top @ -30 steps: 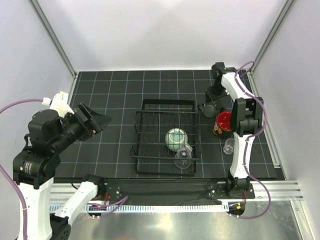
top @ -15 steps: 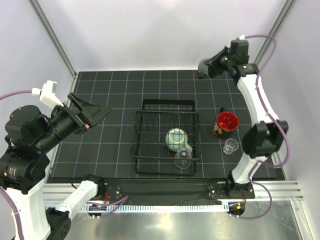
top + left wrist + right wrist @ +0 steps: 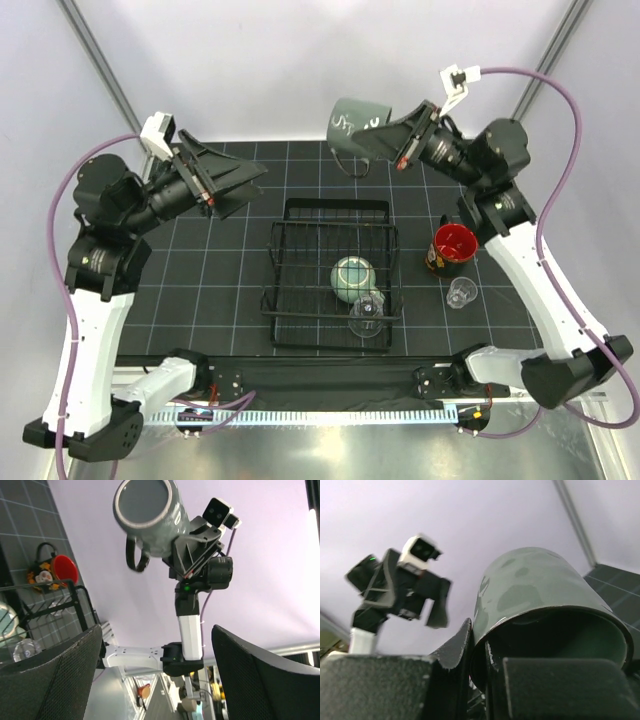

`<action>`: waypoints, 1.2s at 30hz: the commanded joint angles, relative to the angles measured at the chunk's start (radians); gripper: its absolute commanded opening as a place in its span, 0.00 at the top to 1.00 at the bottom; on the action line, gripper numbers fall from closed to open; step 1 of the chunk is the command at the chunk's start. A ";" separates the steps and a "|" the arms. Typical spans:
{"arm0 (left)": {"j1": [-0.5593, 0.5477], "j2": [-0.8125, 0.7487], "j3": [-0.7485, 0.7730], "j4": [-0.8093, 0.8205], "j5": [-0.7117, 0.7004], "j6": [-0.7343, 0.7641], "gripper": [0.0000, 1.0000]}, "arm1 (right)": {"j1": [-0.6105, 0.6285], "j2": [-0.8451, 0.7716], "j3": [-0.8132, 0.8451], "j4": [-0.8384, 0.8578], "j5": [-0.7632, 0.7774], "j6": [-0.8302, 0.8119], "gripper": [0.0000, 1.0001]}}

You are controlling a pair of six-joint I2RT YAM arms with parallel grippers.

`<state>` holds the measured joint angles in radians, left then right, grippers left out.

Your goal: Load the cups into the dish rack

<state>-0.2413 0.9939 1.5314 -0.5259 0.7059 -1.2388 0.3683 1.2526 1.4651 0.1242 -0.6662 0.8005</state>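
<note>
Black gridded table (image 3: 200, 290) is sitting inside a pale-walled enclosure. Right fingers (image 3: 395, 685) are pinching the rim of the dark grey-green mug (image 3: 352, 125), one finger inside the mouth and one outside. Right gripper (image 3: 388, 140) is holding the mug high in the air over the table's far edge. The mug is lying tilted on its side, base pointing left, handle hanging down, white lettering showing on its wall. Its inside is looking dark in the right wrist view; contents cannot be told.

Left gripper (image 3: 243, 187) is hovering in the air at the left, fingers spread wide and gripping nothing. It is pointing toward the mug and staying well apart from it.

Dish rack (image 3: 335, 203) is sitting mid-table and carrying two cups. The speckled pale-green mug (image 3: 353, 277) is resting just right of its centre. A clear glass (image 3: 367, 312) is sitting just beside that mug, closer to the near-right corner; whether they are touching, cannot tell.

Outside the rack, on the table to its right, the red-inside cup (image 3: 453, 245) is standing upright near the rack's right rim, its skull-and-orange print showing in the left wrist view. A second clear glass (image 3: 459, 293) is standing just on the near side of that cup, apart from the rack.
</note>
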 commanded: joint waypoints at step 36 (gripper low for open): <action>-0.590 0.295 0.216 0.211 -0.269 0.239 0.28 | 0.139 -0.278 -0.120 0.290 0.089 0.302 0.96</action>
<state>-0.8150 1.2648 1.6947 -0.3489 0.4442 -1.0290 0.4961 0.9943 1.3361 0.3344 -0.6117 1.1175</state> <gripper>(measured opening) 0.725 0.128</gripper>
